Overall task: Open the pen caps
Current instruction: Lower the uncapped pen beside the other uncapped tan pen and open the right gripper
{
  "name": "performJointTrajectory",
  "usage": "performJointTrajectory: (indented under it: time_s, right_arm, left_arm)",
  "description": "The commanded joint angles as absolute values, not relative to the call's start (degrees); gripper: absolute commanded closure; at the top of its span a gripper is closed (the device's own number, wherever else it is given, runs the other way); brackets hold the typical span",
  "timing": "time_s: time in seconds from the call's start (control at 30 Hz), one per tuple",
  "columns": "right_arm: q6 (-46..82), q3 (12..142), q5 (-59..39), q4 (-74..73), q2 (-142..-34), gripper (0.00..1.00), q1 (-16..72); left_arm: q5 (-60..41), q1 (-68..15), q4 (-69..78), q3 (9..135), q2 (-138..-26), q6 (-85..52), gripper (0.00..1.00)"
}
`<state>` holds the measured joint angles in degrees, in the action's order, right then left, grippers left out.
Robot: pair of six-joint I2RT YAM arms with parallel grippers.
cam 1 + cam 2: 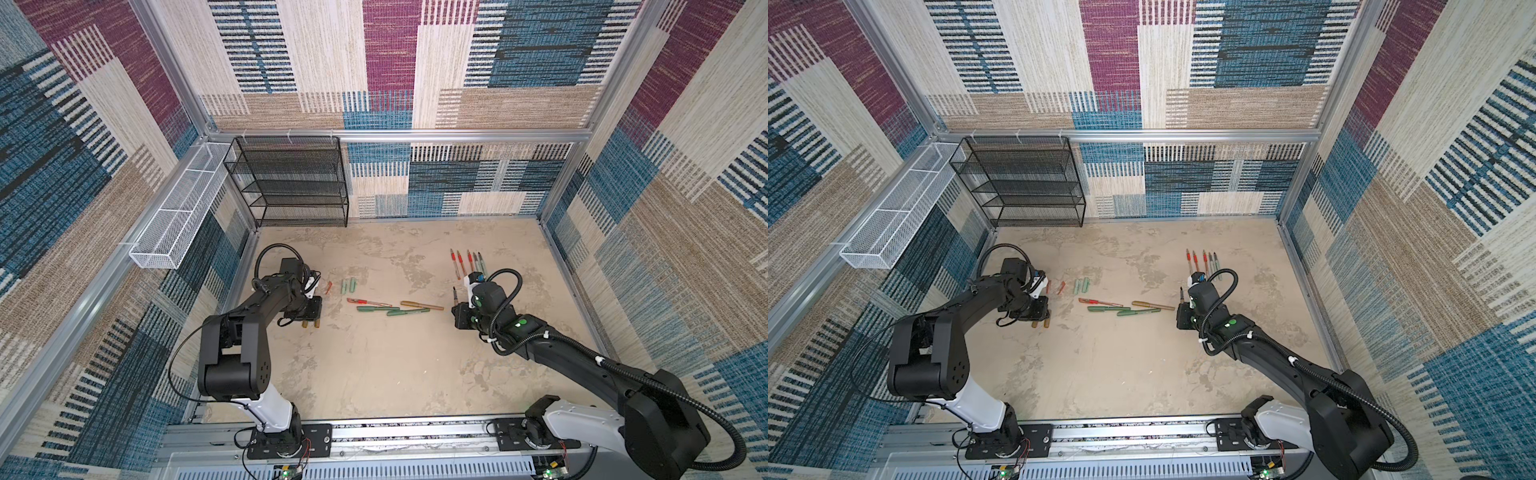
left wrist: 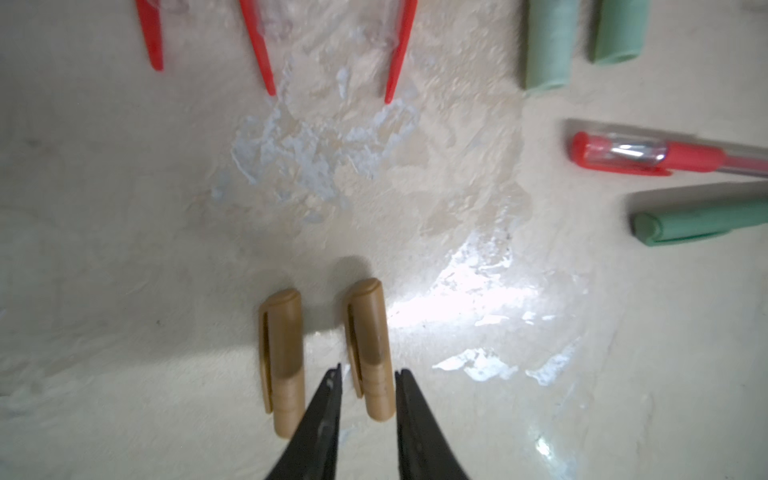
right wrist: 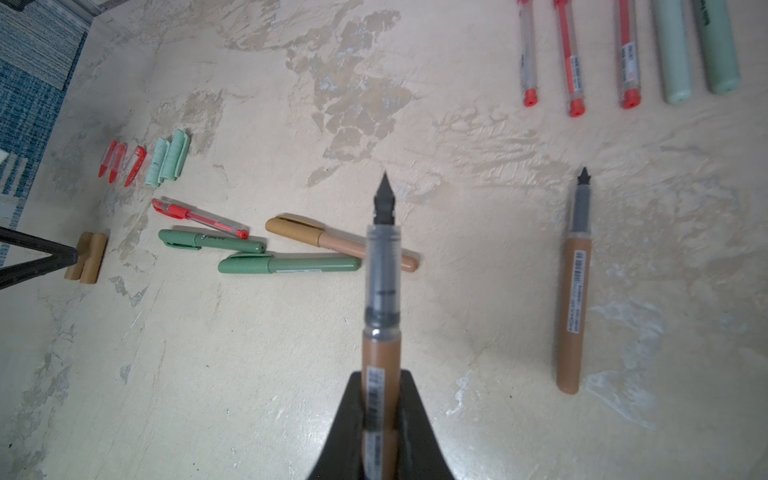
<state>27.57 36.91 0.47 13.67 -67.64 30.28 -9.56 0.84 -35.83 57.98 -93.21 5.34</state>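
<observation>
The left arm (image 1: 266, 299) is bent low at the left of both top views, left fingers (image 2: 328, 415) spread astride a stubby bronze-gold plastic pen cap (image 2: 370, 345) laid on the mottled tabletop (image 1: 374, 374). A brown uncapped pen barrel (image 3: 380, 357) is pinched by the right fingers (image 3: 345, 419).

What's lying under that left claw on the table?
Two tan pen caps lie side by side on the table. The left claw has its jaws apart around one. In both top views the claw covers part of each.
</observation>
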Motion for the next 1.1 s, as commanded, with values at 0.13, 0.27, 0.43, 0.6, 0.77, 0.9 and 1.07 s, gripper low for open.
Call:
performJointTrajectory:
  time_s: [0.13, 0.27, 0.43, 0.6, 0.77, 0.9, 1.07]
  right_arm:
    - [27.4, 38.5, 1.6, 15.6, -67.7, 0.97, 29.5]
    - [27.4, 40.4, 1.8, 17.7, -69.4, 0.97, 28.4]
    - [27.0, 41.2, 1.6, 17.7, -72.2, 0.97, 26.8]
    - [25.7, 42.3, 1.1, 18.4, -75.8, 0.95, 24.4]
    - [24.2, 43.0, -1.1, 18.3, -79.8, 0.94, 21.2]
    - [22.8, 43.6, -0.9, 17.2, -82.9, 0.93, 19.7]
    - [22.2, 45.3, -2.1, 16.3, -86.7, 0.91, 18.7]
  left_arm:
    - [-12.8, 0.6, -35.5, 55.7, -85.6, 3.3, 0.65]
    - [-15.1, 0.7, -33.4, 53.0, -78.8, 3.4, 0.58]
    - [-18.8, 0.8, -27.5, 47.1, -68.3, 2.9, 0.43]
    - [-22.4, 1.6, -25.6, 43.7, -60.8, 2.2, 0.27]
    - [-23.8, 2.9, -25.9, 43.4, -58.9, 1.5, 0.17]
    - [-23.8, 3.0, -25.0, 43.1, -58.0, 1.4, 0.12]
    - [-23.5, 3.3, -25.4, 43.6, -57.7, 1.3, 0.10]
